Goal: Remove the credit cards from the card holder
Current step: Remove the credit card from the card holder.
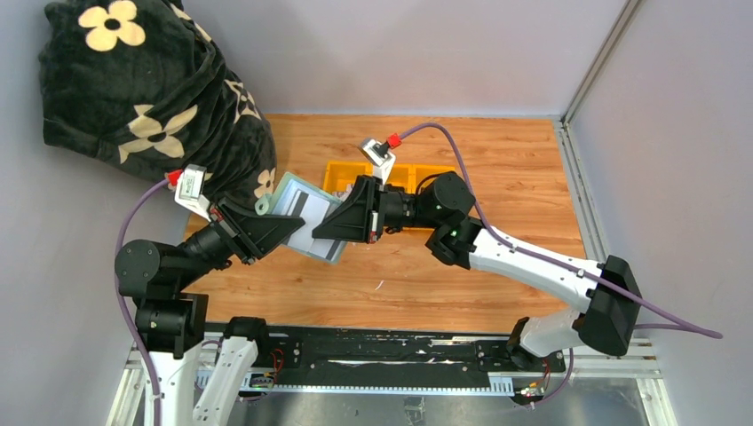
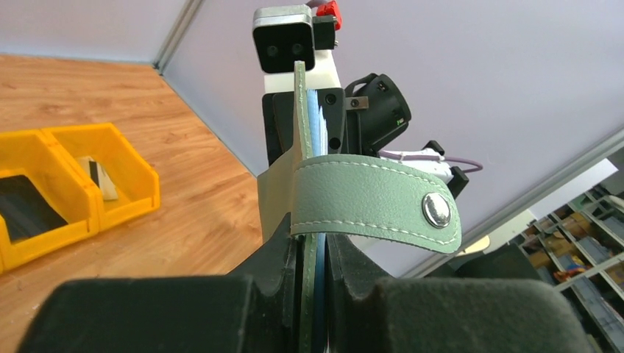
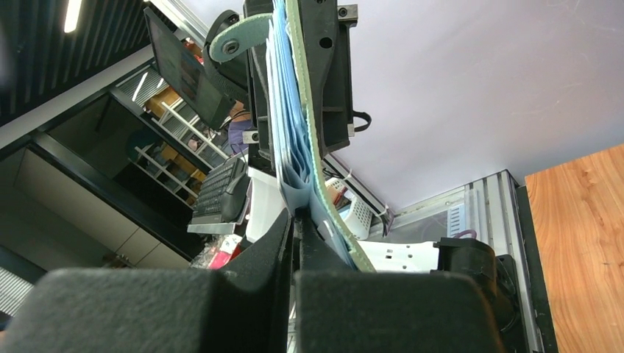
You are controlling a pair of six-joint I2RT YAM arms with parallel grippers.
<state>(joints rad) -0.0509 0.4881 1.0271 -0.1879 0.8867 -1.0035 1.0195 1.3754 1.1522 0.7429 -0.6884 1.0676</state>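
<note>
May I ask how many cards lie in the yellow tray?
2: a black card in one compartment of the yellow tray, a pale striped card in the next; others may be hidden.

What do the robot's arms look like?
The left arm and right arm are black and white, with round black joints. The left gripper and right gripper are black wedges. Purple cables lead to small white cameras with red plugs.
</note>
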